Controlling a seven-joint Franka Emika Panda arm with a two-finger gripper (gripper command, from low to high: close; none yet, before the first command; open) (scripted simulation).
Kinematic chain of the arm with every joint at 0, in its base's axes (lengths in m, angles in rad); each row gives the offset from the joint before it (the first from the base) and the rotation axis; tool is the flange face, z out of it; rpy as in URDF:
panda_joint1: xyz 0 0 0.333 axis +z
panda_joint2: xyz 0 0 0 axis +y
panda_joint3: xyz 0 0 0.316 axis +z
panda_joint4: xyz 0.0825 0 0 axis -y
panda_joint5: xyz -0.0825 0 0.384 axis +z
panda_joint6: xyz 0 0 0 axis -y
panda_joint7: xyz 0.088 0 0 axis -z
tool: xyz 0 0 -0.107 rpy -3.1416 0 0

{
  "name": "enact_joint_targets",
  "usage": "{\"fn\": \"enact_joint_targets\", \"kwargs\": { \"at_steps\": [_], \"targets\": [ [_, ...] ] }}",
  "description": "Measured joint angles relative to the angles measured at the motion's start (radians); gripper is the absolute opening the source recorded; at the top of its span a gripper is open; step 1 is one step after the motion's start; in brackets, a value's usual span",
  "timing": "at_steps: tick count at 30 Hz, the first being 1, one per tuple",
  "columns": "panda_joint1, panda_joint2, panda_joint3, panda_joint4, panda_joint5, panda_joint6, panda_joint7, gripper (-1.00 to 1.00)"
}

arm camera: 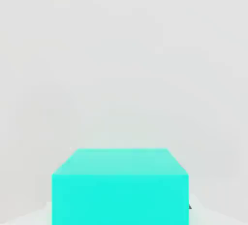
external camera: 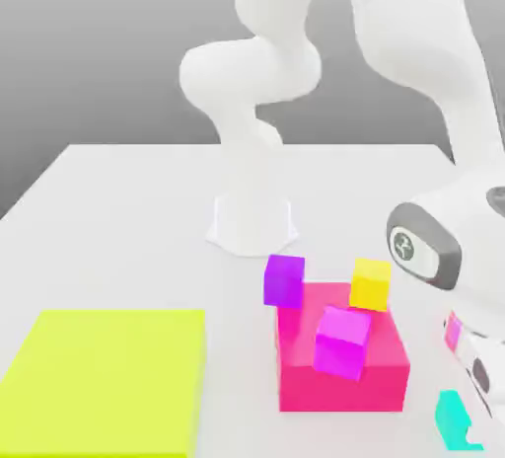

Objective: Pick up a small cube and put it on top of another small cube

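Note:
The small cube (external camera: 452, 417) is teal and is held tilted in my gripper, off the table, at the exterior view's lower right. My gripper (external camera: 471, 409) is shut on it, with the hand covering its right side. In the hand view the same teal cube (arm camera: 120, 186) sits very close, its top face and one side showing. The other small cube (external camera: 371, 283) is yellow and sits at the far right corner of the big pink block (external camera: 380, 382), up and to the left of the gripper. I cannot tell whether it rests on the block or behind it.
A purple cube (external camera: 284, 279) sits at the pink block's far left corner. A tilted magenta cube (external camera: 342, 341) lies on the block's top. A large flat yellow-green square (external camera: 104, 377) covers the near left of the table (external camera: 128, 229). The arm's base (external camera: 252, 221) stands at the middle back.

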Motion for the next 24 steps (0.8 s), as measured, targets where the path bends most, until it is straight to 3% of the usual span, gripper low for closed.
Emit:
{"fn": "enact_joint_targets", "kwargs": {
  "at_steps": [4,13,24],
  "targets": [
    [-0.014,-0.134,0.012,-0.036,0.023,-0.098,-0.014,-1.0],
    [-0.088,-0.458,-0.027,-0.239,0.09,-0.22,-0.003,-1.0],
    [-0.174,-0.854,-0.071,-0.495,0.084,-0.361,0.073,-1.0]
  ]
}}
